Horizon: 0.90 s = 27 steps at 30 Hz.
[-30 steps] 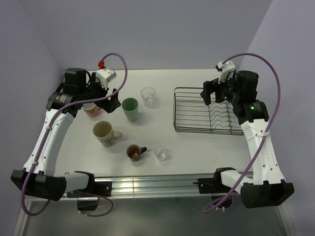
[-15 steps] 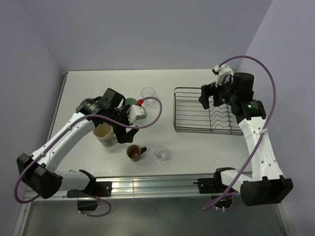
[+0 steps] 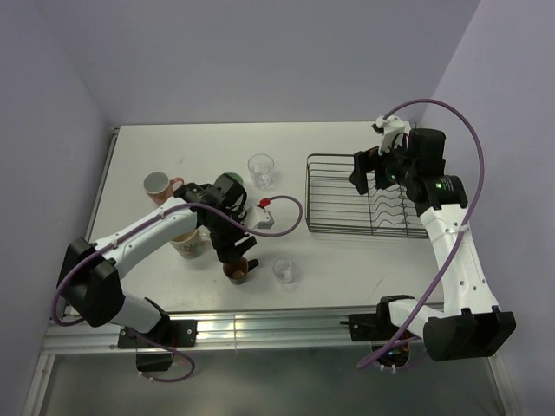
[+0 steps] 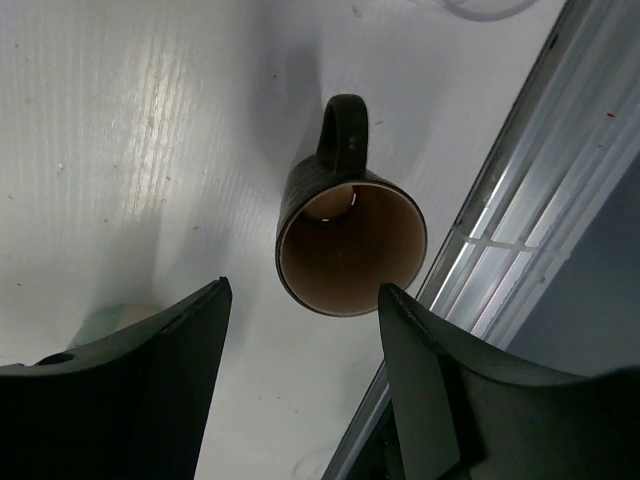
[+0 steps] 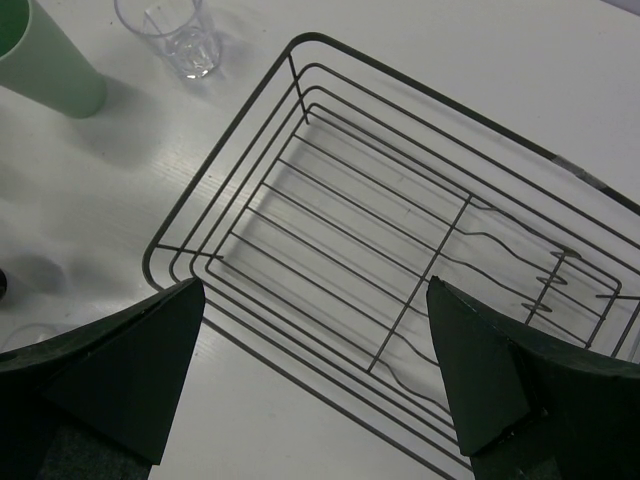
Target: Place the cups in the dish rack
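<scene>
The left claw [image 4: 300,310], spread wide, hangs over the small brown cup [image 4: 348,262] standing upright near the front edge of the table [image 4: 120,150], well apart from the empty rack [image 3: 338,195]; closing off-centre, it could catch the rim or handle and tip the cup.

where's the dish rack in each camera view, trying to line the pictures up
Top external: dish rack right of centre, the right end effector over its far edge.
Left wrist: not in it; the brown cup fills the middle.
Right wrist: fills the centre and right.
Shared landmark: the clear glass beside the rack's far-left corner, in top and right wrist views.
</scene>
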Each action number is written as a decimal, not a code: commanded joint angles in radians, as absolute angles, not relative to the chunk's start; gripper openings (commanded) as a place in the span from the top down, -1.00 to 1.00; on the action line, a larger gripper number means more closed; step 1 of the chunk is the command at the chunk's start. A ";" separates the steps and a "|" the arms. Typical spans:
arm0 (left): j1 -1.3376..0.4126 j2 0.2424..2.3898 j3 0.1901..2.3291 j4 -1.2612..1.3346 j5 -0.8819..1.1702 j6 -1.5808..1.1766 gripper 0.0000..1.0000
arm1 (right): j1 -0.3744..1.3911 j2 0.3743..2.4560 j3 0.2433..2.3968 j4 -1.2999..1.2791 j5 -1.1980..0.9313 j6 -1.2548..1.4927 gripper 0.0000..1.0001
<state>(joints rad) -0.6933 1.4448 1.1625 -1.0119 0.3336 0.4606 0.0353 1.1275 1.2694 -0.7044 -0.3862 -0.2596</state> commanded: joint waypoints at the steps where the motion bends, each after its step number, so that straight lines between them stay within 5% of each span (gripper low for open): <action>1: -0.699 1.465 1.151 -0.954 0.288 0.388 -0.34 | 0.040 1.118 1.279 -0.712 -0.387 -0.267 -1.00; 17: -0.715 1.540 1.042 -0.894 0.242 0.344 0.03 | 0.040 1.123 1.267 -0.703 -0.380 -0.264 -1.00; 27: -0.721 1.540 1.058 -0.861 0.224 0.296 0.70 | 0.040 1.120 1.256 -0.701 -0.373 -0.256 -1.00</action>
